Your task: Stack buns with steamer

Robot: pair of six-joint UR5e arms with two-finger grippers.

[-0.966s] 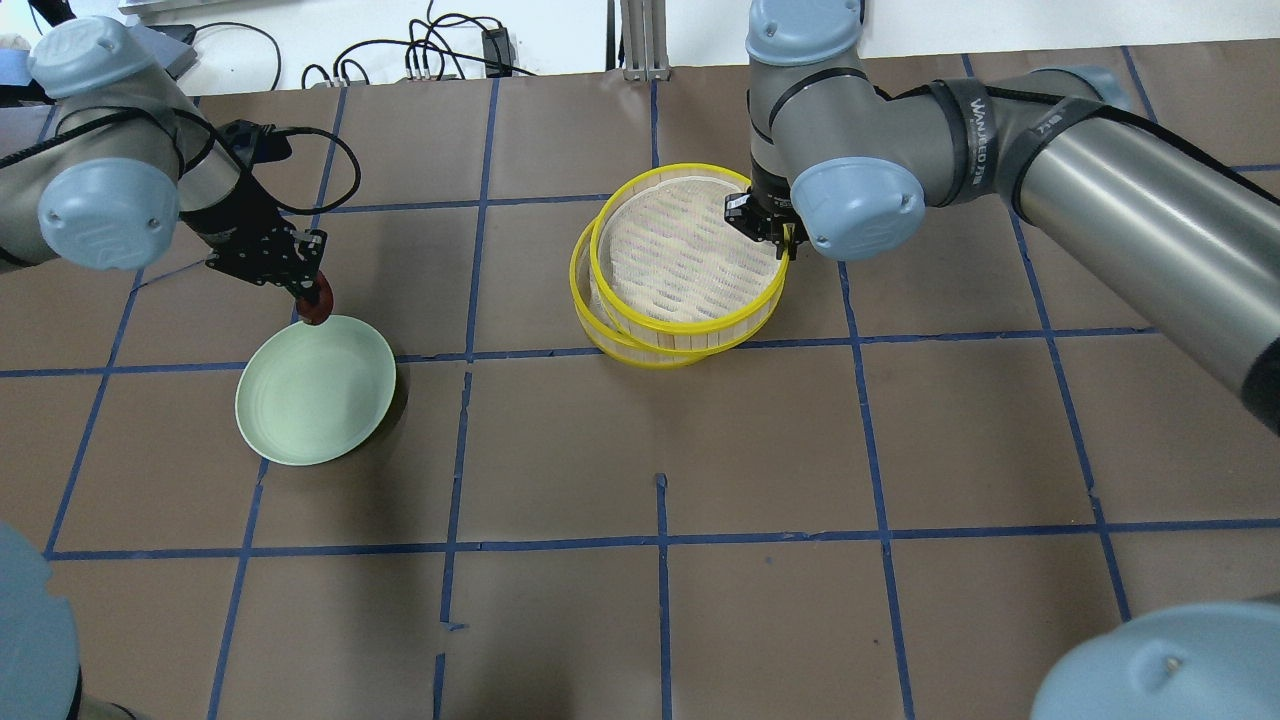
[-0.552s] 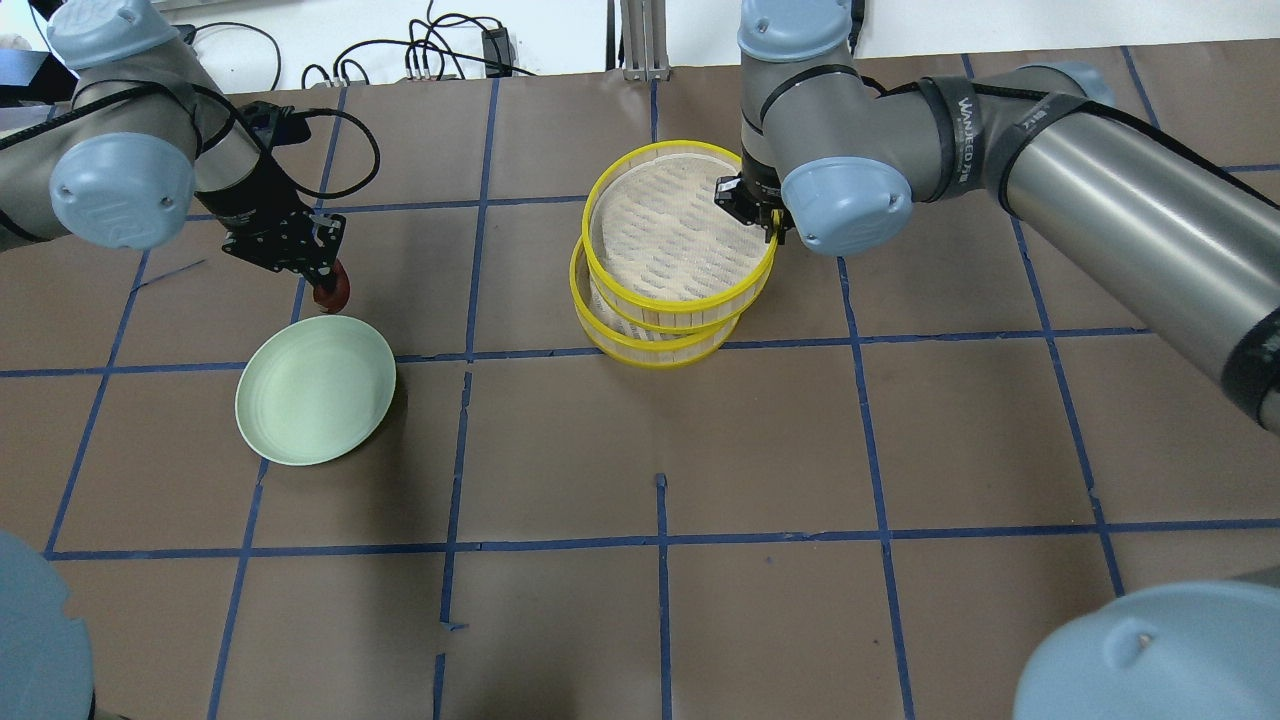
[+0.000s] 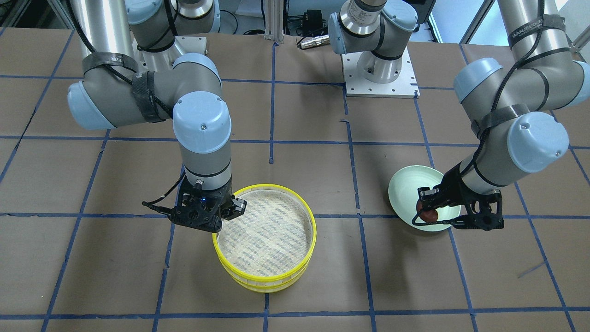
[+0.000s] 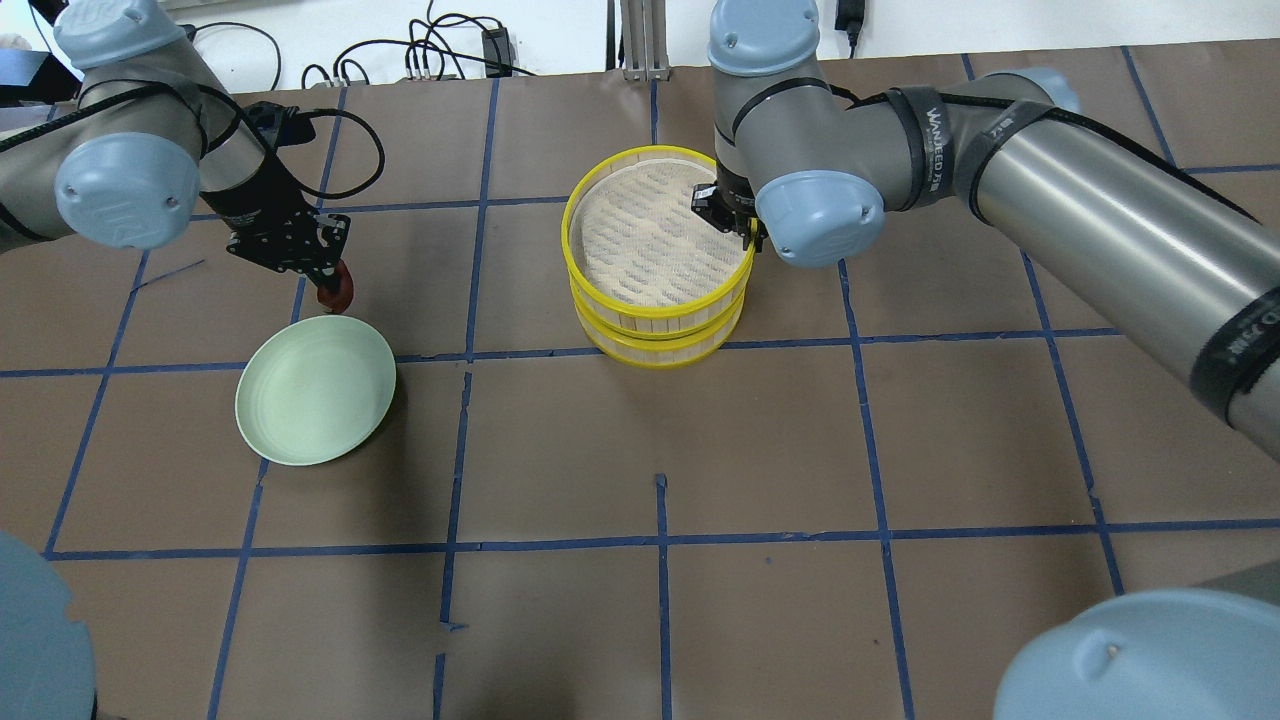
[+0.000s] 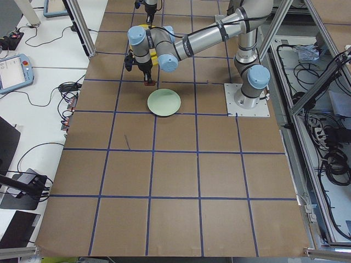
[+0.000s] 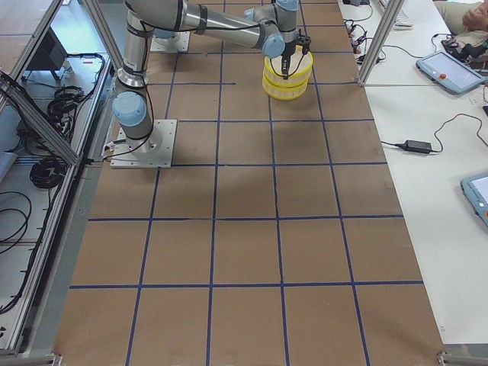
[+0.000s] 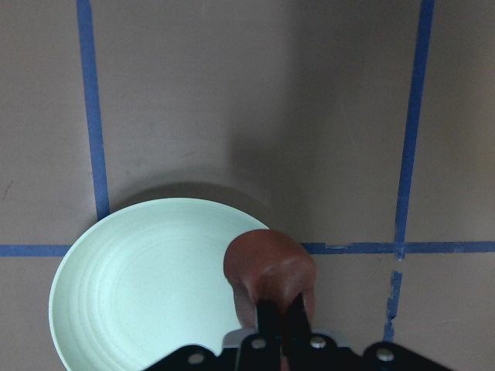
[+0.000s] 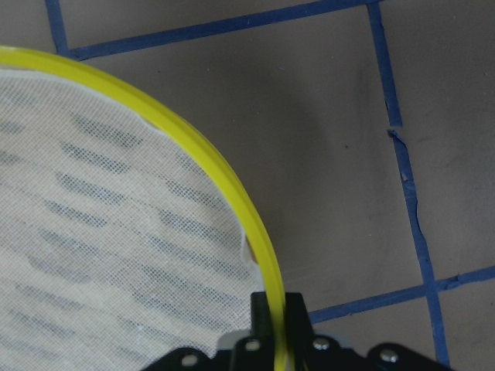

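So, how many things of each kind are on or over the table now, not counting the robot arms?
Steamer trays: 2, the upper tray and the lower tray
Plates: 1, the green plate
Buns: 1, the brown bun; no white one shows
Total: 4

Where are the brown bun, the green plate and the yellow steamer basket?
brown bun (image 7: pixel 269 267): left wrist view, its rounded top.
green plate (image 4: pixel 315 390): overhead view, its bare centre.
yellow steamer basket (image 4: pixel 640 245): overhead view, the upper tier's mesh floor.
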